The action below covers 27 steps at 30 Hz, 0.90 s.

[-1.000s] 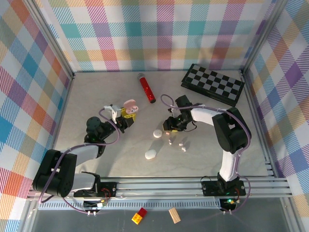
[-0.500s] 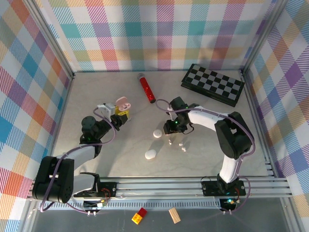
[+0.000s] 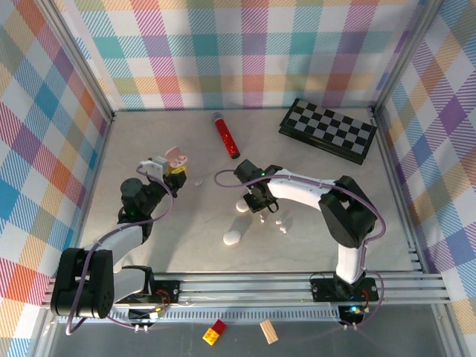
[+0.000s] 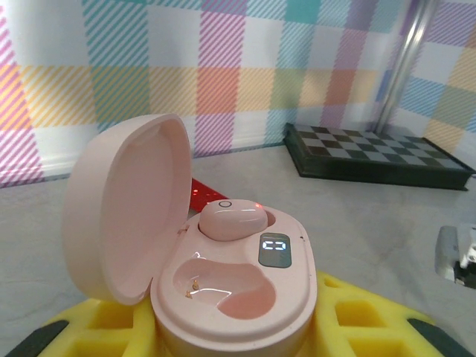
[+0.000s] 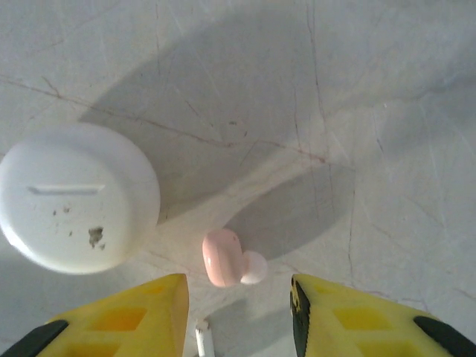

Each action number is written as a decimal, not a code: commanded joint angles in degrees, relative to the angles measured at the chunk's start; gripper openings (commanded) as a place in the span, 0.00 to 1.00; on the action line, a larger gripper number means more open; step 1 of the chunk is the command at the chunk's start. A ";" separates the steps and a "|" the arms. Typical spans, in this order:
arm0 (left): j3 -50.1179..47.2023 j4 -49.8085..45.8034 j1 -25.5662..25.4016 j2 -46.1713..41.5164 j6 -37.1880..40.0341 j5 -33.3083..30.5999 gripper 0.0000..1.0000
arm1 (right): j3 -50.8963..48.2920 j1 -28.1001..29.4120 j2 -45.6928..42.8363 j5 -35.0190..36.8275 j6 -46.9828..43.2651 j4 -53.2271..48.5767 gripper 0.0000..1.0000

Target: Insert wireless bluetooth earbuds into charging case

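Observation:
My left gripper (image 4: 230,331) is shut on the pink charging case (image 4: 286,294), whose lid (image 4: 126,208) stands open. One pink earbud (image 4: 232,221) sits in the far slot, and the near slot (image 4: 223,286) is empty. From above, that gripper (image 3: 172,167) is at the left of the table. My right gripper (image 5: 238,309) is open and points straight down at a loose pink earbud (image 5: 223,258) lying on the table between its yellow fingers (image 5: 145,316), touching neither. From above, this gripper (image 3: 257,202) hovers mid-table.
A round white case (image 5: 78,197) lies just left of the loose earbud, and a second white case (image 3: 233,238) lies nearer the front. Small earbuds (image 3: 281,227) lie right of my right gripper. A red tube (image 3: 226,135) and a chessboard (image 3: 327,130) lie at the back.
My left arm has drawn back to the left with the pink case. My right gripper has turned almost on the spot, over the pink earbud beside the white case, and its jaws have narrowed a little.

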 commanded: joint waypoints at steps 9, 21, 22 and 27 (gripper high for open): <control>-0.60 -0.70 1.99 -3.57 -0.83 -4.38 0.27 | 4.98 2.20 5.72 5.39 -3.78 -4.05 0.35; -0.68 -0.36 2.06 -3.50 -0.65 -3.39 0.27 | 7.22 2.96 8.14 6.81 -4.58 -5.94 0.33; -0.63 -0.35 2.02 -3.46 -0.57 -3.30 0.27 | 7.33 3.05 8.24 6.91 -4.65 -5.99 0.33; -0.75 -0.25 2.06 -3.52 -0.56 -3.13 0.27 | 7.59 3.23 8.98 7.16 -4.48 -6.34 0.29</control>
